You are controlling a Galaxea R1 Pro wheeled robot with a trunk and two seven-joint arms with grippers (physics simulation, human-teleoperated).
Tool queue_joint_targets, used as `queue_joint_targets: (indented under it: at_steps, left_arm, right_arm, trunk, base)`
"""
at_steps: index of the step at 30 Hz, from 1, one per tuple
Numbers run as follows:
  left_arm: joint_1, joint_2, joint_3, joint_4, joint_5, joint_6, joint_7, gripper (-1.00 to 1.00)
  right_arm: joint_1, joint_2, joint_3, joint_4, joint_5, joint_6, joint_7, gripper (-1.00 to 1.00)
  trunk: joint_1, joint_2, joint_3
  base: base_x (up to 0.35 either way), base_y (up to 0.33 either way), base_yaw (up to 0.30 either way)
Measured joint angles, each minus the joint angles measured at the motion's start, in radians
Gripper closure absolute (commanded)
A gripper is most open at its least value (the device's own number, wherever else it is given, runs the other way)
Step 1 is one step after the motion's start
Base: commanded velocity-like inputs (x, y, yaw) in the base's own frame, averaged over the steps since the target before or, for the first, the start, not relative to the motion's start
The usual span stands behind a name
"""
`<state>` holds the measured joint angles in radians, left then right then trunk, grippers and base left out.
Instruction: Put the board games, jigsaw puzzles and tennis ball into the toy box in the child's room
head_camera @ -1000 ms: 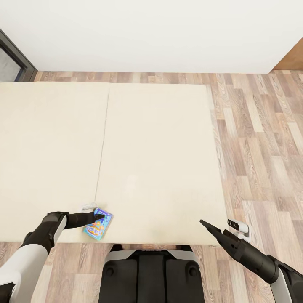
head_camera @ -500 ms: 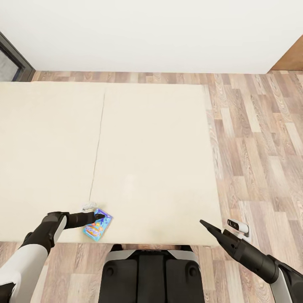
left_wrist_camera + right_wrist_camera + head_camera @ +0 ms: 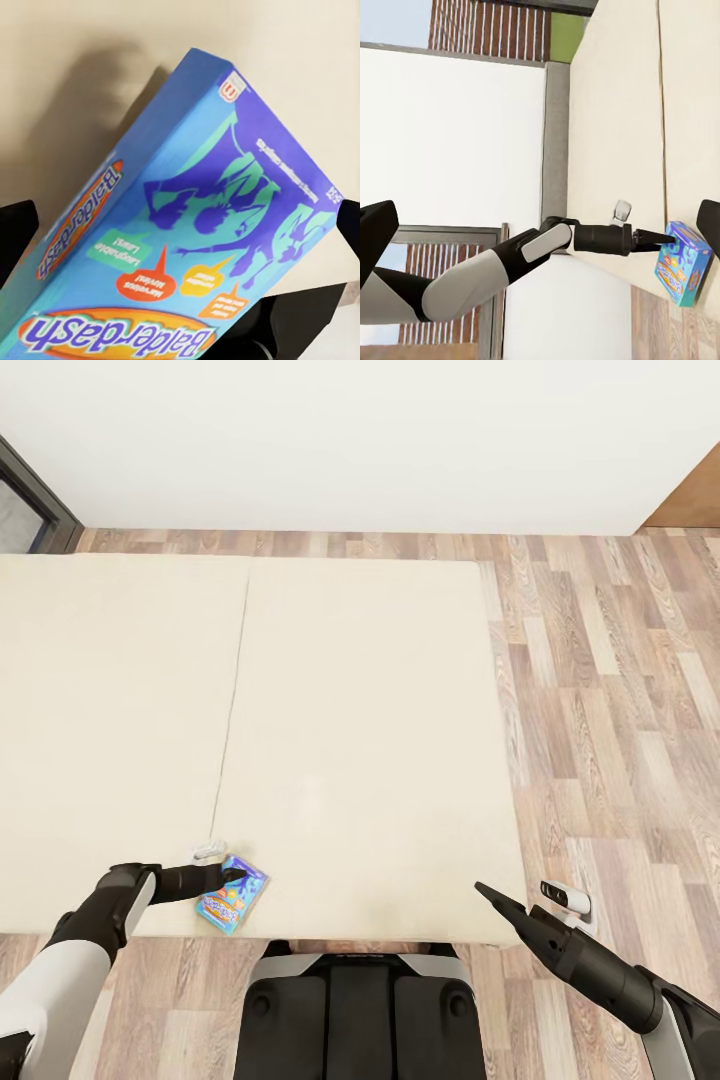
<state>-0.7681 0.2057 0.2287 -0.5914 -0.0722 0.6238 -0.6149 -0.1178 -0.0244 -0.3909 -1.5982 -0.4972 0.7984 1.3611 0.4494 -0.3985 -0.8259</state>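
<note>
We found the blue game (image 3: 233,897) lying near the bed's (image 3: 360,740) front edge, our left tool (image 3: 236,877) at its far end, fingers spread to either side of it. It looked light, stiff and slick, best pinched across its narrow sides. Our left wrist view read its Balderdash lettering. Our right tool (image 3: 484,891) hovered empty, fingers apart.
</note>
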Motion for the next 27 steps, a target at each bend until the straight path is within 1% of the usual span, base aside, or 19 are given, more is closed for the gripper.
queue_joint_targets:
  at_steps: [10, 19, 21, 27]
  left_arm:
    - [0.0, 0.008, -0.001, -0.003, -0.003, 0.002, 0.001, -1.0]
    - [0.0, 0.03, 0.0, -0.003, -0.004, 0.006, 0.002, -1.0]
    - [0.0, 0.039, 0.0, -0.003, -0.004, 0.01, 0.002, -1.0]
    - [0.0, 0.055, 0.0, -0.003, -0.003, 0.037, 0.0, -1.0]
  right_arm:
    - [0.0, 0.0, 0.0, 0.0, 0.0, 0.0, 0.0, -1.0]
    - [0.0, 0.0, 0.0, 0.0, 0.0, -0.001, -0.001, -1.0]
    - [0.0, 0.001, 0.0, 0.0, 0.0, -0.002, -0.001, -1.0]
    - [0.0, 0.001, 0.0, 0.0, 0.0, -0.002, -0.001, -1.0]
  trunk:
    - [0.0, 0.0, 0.0]
    - [0.0, 0.0, 0.0]
    - [0.0, 0.0, 0.0]
    - [0.0, 0.0, 0.0]
  base:
    - [0.0, 0.0, 0.0]
    - [0.0, 0.0, 0.0]
    - [0.0, 0.0, 0.0]
    - [0.0, 0.0, 0.0]
